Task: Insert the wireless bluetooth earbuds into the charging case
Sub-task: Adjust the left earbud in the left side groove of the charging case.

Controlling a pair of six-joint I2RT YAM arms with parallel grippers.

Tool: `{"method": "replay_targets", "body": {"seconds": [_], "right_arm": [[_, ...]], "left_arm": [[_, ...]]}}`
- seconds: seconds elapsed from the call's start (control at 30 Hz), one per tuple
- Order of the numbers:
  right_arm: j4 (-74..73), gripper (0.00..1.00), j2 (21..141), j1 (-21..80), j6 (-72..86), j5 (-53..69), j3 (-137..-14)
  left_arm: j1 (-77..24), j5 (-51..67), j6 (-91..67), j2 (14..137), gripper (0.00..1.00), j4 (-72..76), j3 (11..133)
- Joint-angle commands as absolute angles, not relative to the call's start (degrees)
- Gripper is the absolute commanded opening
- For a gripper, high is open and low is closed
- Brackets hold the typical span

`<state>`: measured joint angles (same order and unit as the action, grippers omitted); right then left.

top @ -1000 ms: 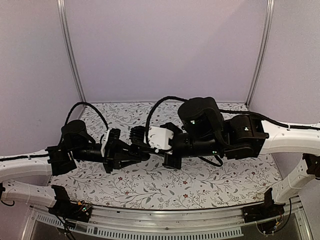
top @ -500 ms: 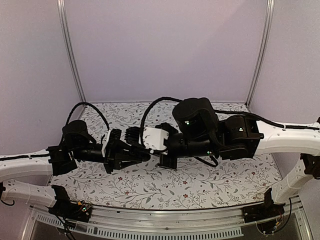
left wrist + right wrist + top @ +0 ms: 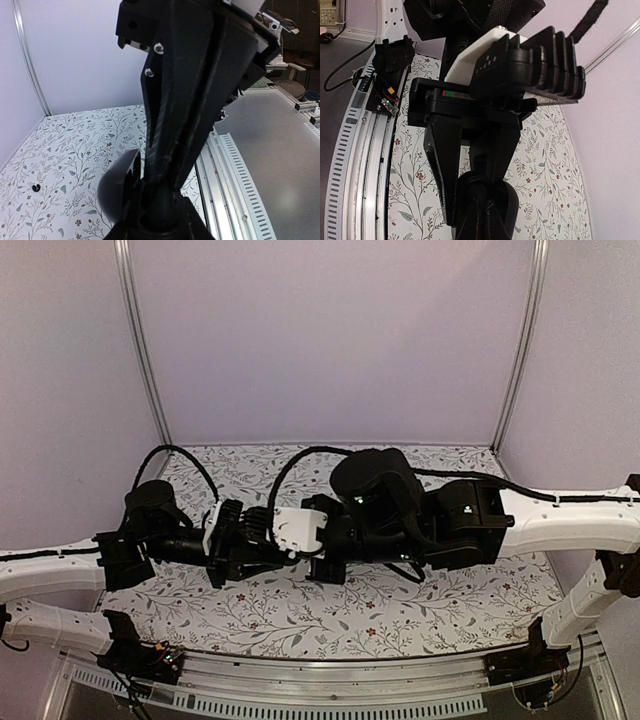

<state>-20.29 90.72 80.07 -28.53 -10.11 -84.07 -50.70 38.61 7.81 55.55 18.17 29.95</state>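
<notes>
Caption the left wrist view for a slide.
Shut right end effector looms over floral cloth; a tiny black bud lies apart.

The top external camera sits high behind both arm bases. It looks down and forward over the floral bench (image 3: 420, 615) to the back wall, with the slotted rail (image 3: 320, 685) along the bottom of its frame. The left wrist camera rides tight behind the left gripper (image 3: 155, 220), so near that dark hardware fills the middle; it faces along the bench toward the side wall. The right wrist camera is just as close behind the right gripper (image 3: 482, 205) and is turned so the rail runs upright at the left. All three views share the floral bench and rail.
</notes>
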Motion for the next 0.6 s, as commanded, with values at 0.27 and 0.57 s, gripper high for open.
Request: {"method": "replay_targets", "body": {"seconds": [0.27, 0.57], "right_arm": [[-19.11, 0.00, 92.24, 80.65, -29.09, -8.89, -84.64], [-20.89, 0.00, 94.29, 80.61, -28.45, -7.41, -86.61]], "left_arm": [[-50.36, 40.23, 7.29, 55.81, 0.00, 20.65, 31.46], [-50.36, 39.96, 7.16, 55.42, 0.00, 20.65, 31.27]]}}
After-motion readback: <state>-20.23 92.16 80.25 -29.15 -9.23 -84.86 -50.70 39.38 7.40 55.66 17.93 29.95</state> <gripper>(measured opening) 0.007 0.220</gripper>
